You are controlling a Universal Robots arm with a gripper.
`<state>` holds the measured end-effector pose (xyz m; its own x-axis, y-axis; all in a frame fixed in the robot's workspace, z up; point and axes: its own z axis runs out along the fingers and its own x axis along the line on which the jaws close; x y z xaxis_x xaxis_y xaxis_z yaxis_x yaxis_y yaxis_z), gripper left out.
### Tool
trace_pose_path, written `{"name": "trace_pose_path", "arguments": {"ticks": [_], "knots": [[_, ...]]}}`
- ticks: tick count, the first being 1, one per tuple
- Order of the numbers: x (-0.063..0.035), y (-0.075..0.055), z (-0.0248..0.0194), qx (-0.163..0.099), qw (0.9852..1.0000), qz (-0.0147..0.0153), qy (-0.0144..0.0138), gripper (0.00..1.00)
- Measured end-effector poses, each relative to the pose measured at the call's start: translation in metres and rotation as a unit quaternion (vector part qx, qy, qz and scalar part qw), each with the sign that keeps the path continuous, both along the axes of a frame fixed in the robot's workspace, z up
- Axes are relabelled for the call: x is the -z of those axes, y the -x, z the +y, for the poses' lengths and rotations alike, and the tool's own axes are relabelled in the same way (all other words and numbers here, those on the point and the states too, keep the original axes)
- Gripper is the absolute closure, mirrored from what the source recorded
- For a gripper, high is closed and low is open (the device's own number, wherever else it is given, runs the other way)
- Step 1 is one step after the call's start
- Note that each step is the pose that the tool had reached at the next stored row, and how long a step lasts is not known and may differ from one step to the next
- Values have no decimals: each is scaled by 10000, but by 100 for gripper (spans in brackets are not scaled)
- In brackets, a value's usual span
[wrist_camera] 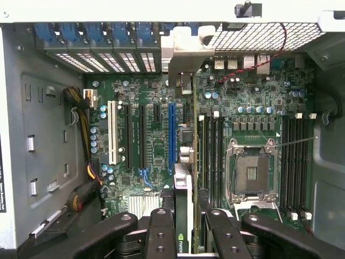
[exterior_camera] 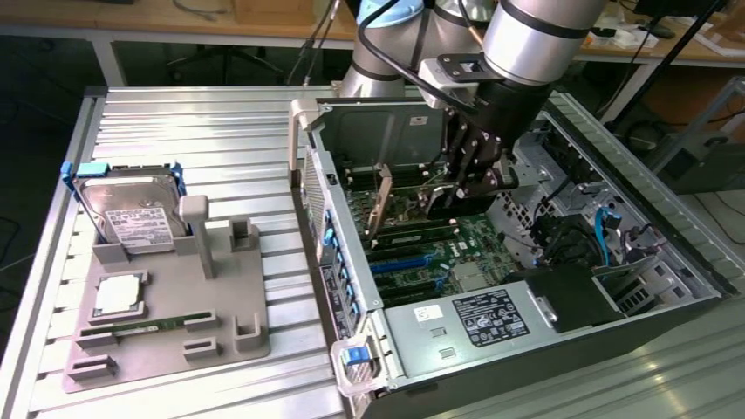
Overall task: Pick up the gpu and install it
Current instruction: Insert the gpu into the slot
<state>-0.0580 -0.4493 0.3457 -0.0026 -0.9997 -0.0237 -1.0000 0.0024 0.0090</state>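
My gripper (exterior_camera: pixel 472 179) is down inside the open computer case (exterior_camera: pixel 652 218), opening around the gpu (exterior_camera: pixel 382 208). The card stands on edge above the motherboard (exterior_camera: pixel 448 253). In the wrist view the gpu (wrist_camera: pixel 184 205) runs edge-on away from my gripper (wrist_camera: pixel 186 237), between the black fingers (wrist_camera: pixel 160 232). Its pale metal end bracket (wrist_camera: pixel 183 51) is up against the case's rear slot openings. The card's edge lies just beside the long blue slot (wrist_camera: pixel 171 135); whether it is seated I cannot tell.
An empty CPU socket (wrist_camera: pixel 252 172) and memory slots (wrist_camera: pixel 211 156) flank the card. Cables and a drive cage (exterior_camera: pixel 570 236) crowd the case's front end. Outside, a grey fixture (exterior_camera: pixel 174 297) holds the silver hard drive (exterior_camera: pixel 134 214), a CPU (exterior_camera: pixel 120 294) and a green memory stick (exterior_camera: pixel 152 325).
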Motion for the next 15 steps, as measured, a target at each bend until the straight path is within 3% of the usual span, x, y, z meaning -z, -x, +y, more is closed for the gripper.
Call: {"name": "trace_pose_path", "arguments": {"ticks": [15], "knots": [[42,1,-13,0,10000,-1,0,73]]}}
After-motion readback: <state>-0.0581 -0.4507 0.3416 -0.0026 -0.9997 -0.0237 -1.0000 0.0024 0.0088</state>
